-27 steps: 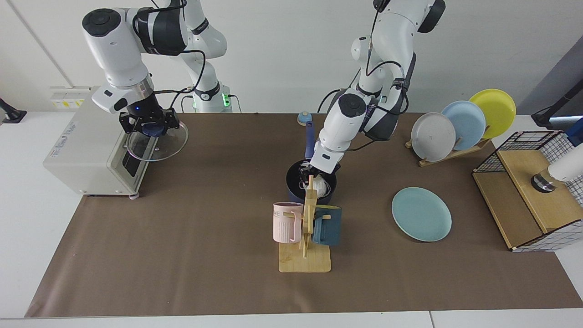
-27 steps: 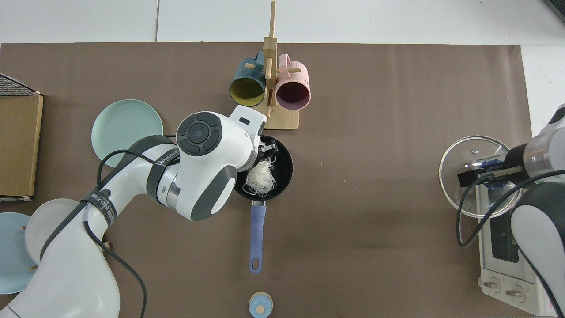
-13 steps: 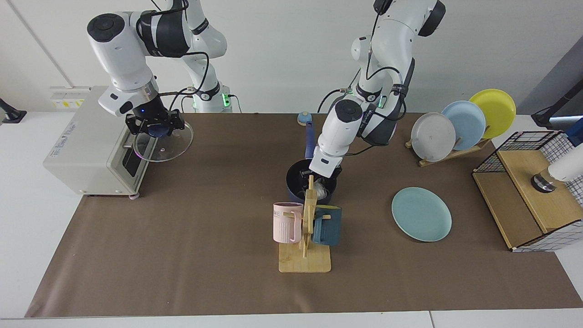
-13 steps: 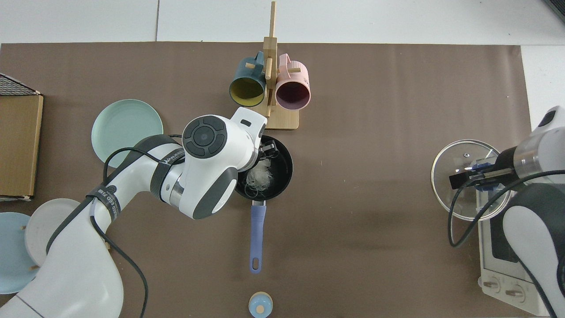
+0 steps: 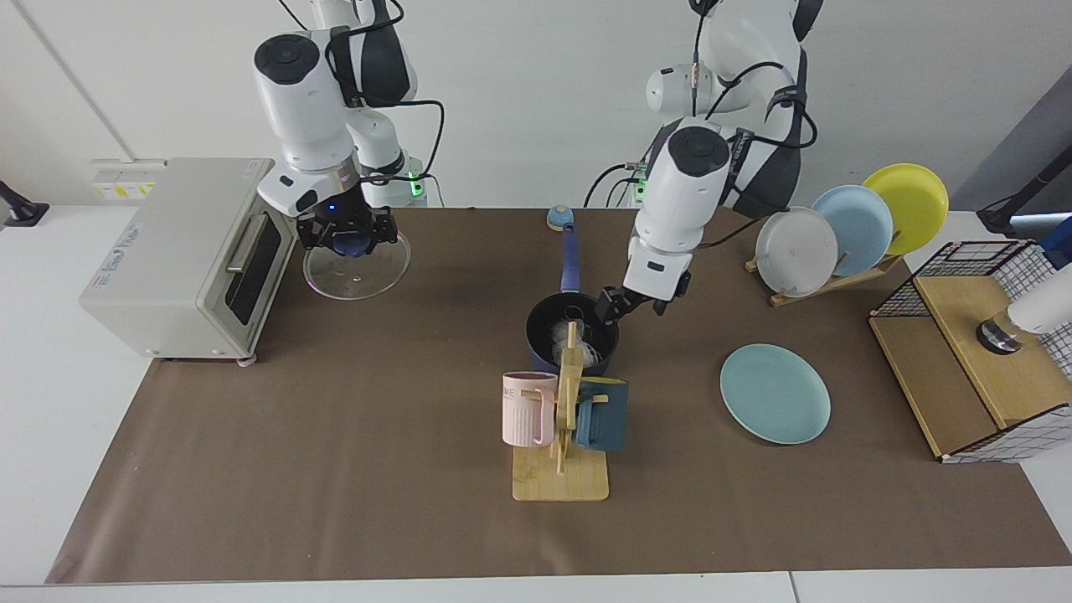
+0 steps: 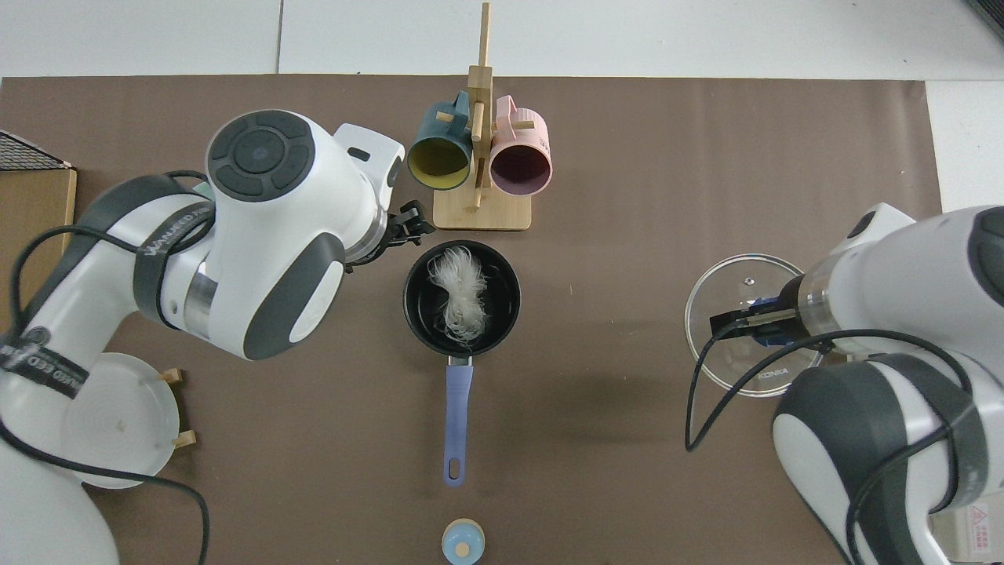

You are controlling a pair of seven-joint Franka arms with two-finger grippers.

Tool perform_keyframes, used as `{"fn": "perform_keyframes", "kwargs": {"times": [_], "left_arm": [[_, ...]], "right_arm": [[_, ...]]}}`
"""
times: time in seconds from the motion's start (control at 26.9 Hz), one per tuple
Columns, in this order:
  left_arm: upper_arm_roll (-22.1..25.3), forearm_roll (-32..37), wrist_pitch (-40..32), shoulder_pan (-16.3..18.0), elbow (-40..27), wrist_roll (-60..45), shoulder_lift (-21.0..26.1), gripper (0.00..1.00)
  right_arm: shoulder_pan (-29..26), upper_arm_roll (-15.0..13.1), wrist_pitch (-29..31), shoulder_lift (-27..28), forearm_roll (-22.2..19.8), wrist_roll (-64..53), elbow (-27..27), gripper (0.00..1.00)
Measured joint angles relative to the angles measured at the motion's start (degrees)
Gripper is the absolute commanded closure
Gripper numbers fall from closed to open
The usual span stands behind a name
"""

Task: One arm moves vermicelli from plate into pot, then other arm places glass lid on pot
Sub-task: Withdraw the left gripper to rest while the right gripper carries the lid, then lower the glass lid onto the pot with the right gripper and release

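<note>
Covering most of the white table (image 5: 50,377) is a brown mat (image 5: 335,469), with a plain white wall (image 5: 519,100) behind the arms. Nearest the facing camera stands a wooden mug rack (image 5: 563,452) with a pink mug (image 5: 528,408) and a dark blue mug (image 5: 603,412); from this side the rack's post hides part of the pot (image 5: 544,335). The plate (image 5: 775,394) lies bare beside it, with a wire-and-wood crate (image 5: 971,352) at the mat's edge. The pot sits mid-mat, handle pointing toward the arms; the vermicelli (image 6: 459,294) lies inside it. The left gripper (image 5: 630,305) hangs just off the pot's rim on the plate side, jaws wide open, holding nothing. Further back, a dish rack (image 5: 825,280) holds grey, pale blue and yellow plates, and a small blue knob-like object (image 5: 560,218) sits near the mat's far edge. A toaster oven (image 5: 180,251) stands at the other end. The right gripper (image 5: 347,239) is clamped on the knob of the lid (image 5: 358,268), carried level above the mat between oven and pot
</note>
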Motion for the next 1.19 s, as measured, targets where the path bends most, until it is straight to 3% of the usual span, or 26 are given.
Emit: {"fn": "perform_keyframes", "kwargs": {"times": [0.48,0.74,1.0,1.19], "left_arm": [[16.78,-8.02,-12.41,0.01,0.5,24.91,-11.18,0.0],[21.39,-8.43,-15.82,0.0,0.05,33.46,-13.52,0.0],[24.31,-8.52,-15.88,0.01,-0.79,38.31,-13.75,0.0],[24.19,-8.52,-15.87,-0.12,-0.84,38.83,-13.83,0.0]], "right_arm": [[0.21,15.14,7.39,2.81,0.06,21.79,-0.28,0.94],[0.72,20.79,7.97,8.46,-0.05,32.01,4.72,0.95],[3.72,23.3,8.01,17.51,-4.49,41.81,10.92,0.98],[7.16,23.53,8.01,25.76,-8.31,47.3,18.87,0.99]]}}
